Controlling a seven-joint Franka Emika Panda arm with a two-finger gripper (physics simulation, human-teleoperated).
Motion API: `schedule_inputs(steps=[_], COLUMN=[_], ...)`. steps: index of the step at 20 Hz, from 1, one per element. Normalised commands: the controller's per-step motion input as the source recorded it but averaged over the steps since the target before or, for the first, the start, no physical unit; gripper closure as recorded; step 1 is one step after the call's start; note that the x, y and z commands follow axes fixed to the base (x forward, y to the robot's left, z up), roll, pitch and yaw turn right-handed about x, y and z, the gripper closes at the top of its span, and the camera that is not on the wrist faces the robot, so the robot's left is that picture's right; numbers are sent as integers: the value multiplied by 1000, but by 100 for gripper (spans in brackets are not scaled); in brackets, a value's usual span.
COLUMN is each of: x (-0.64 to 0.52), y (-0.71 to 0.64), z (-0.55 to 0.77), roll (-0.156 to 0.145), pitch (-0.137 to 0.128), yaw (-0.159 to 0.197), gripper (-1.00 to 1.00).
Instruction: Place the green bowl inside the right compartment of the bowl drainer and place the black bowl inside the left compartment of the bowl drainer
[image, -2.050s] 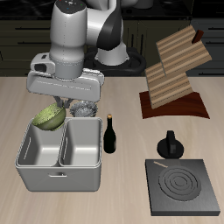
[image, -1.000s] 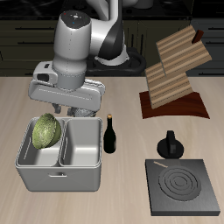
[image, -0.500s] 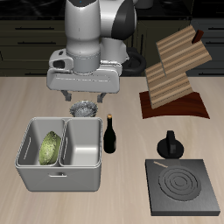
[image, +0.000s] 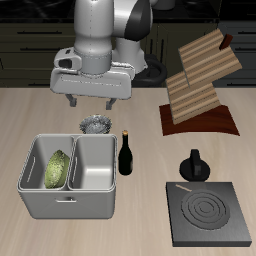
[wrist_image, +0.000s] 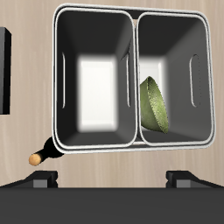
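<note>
Green bowl sits tilted on edge in the right compartment of the bowl drainer, leaning against the wall, so that half looks done. Gripper hovers above the surface behind the drainer, jaws spread and empty. Black bowl rests upright just behind the drainer, beside the dark bottle; it's likely the next pick, for the empty left compartment.

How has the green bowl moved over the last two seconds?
Yes. The green bowl went from the drainer's back rim down into a compartment of the bowl drainer, where it leans against the wall.
</note>
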Motion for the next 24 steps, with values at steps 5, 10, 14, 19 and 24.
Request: schedule_inputs(steps=[5, 10, 14, 19, 24], x=[-644, -439, -522, -414, -291], y=[111, 121, 46, 135, 88], z=[185, 88, -63, 6, 26], roll=[20, 47, -4, 39, 34], pitch=[-54, -23, 7, -27, -11], yaw=[-12, -55, -45, 3, -31], gripper=[-100, -100, -100, -100, -100])
